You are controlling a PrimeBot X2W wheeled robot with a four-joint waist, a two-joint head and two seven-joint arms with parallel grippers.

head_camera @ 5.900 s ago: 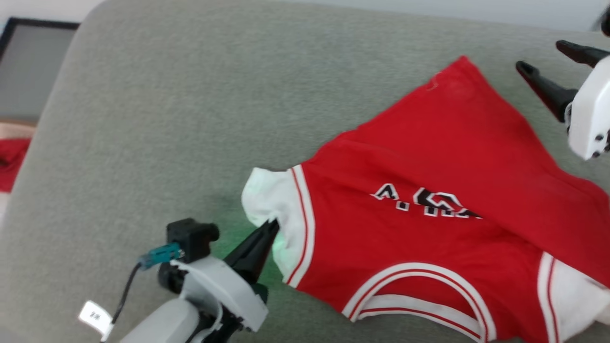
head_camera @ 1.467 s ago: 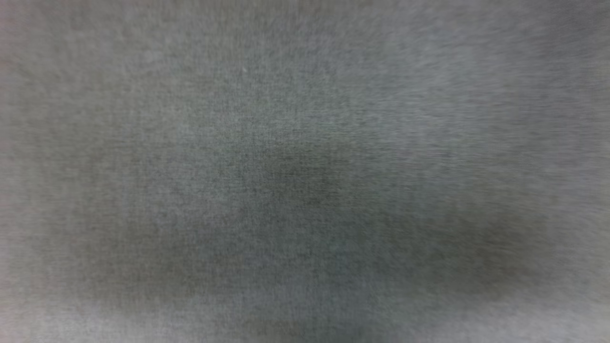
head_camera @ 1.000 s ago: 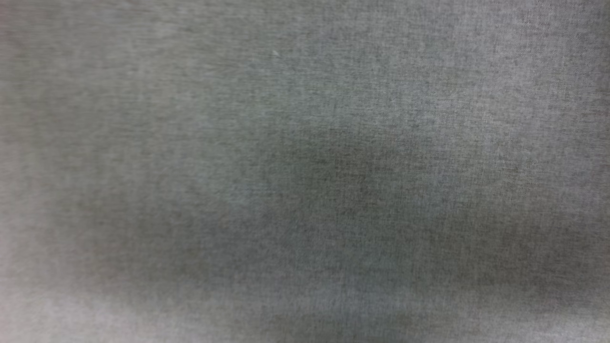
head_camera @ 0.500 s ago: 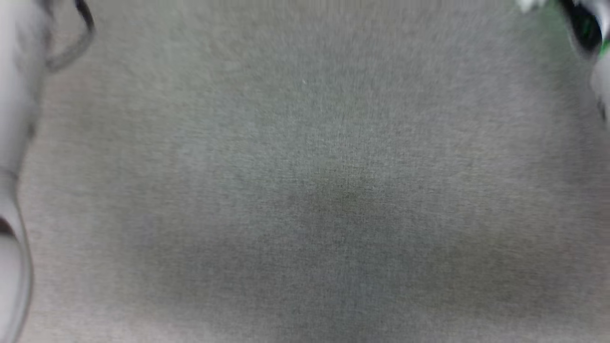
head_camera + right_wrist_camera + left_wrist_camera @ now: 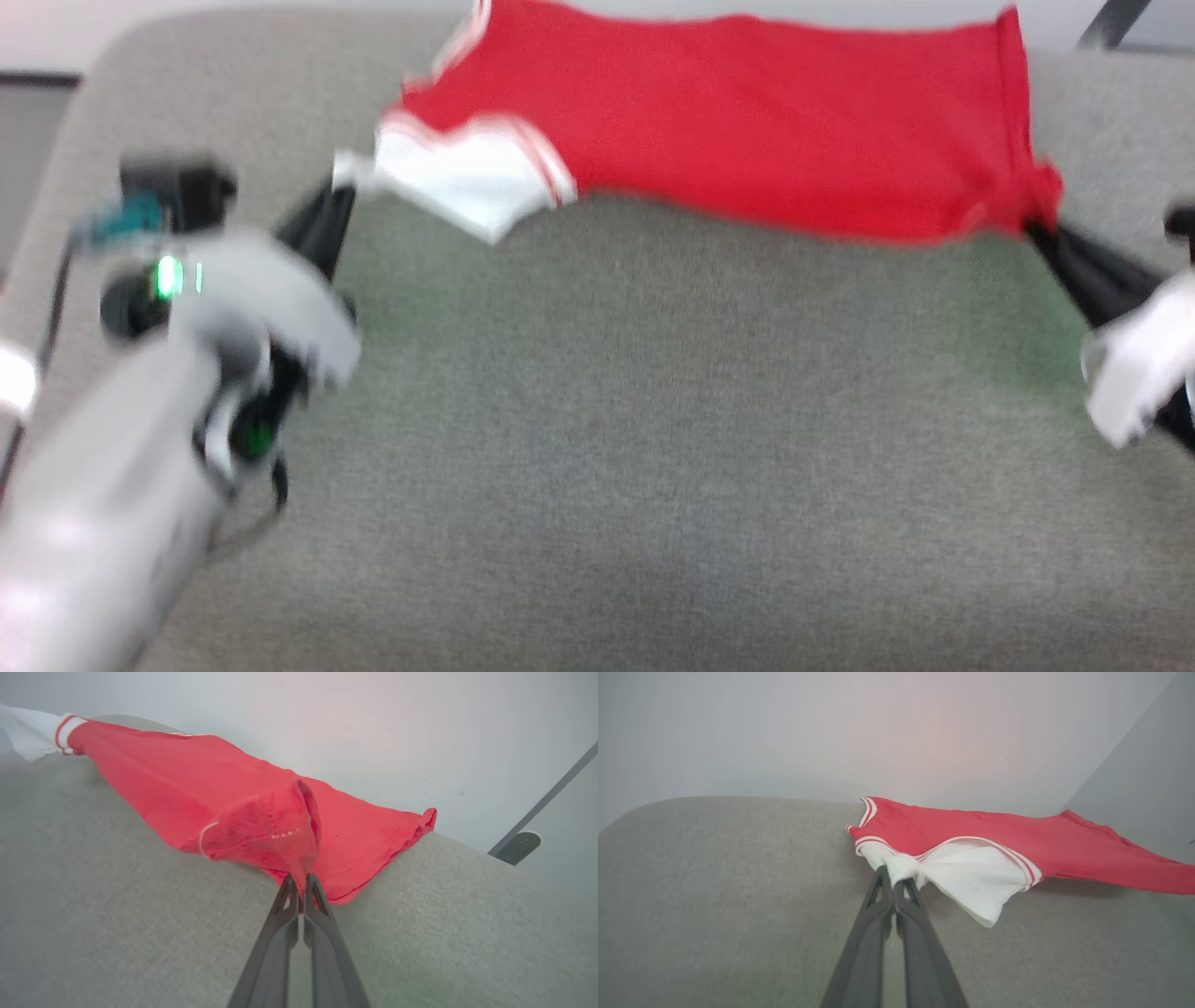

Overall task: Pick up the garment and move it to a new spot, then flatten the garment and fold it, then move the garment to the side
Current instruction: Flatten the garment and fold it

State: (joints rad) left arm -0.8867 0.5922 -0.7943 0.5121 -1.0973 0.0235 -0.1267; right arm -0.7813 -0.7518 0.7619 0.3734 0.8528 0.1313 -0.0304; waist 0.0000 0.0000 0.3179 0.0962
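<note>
red garment (image 5: 747, 121) back in view — left gripper (image 5: 341, 193), right gripper (image 5: 1033, 230) pinching it.

Grey fabric worktop (image 5: 597, 420) against a pale wall (image 5: 896, 732)
The worktop is covered in grey woven cloth and has a rounded far left corner. The plain wall rises right behind it. A slanting grey bar (image 5: 560, 777) ends in a rounded metal foot (image 5: 518, 847) near the far right edge. A blurred, dark-edged grey panel (image 5: 28, 168) lies past the left corner.
</note>
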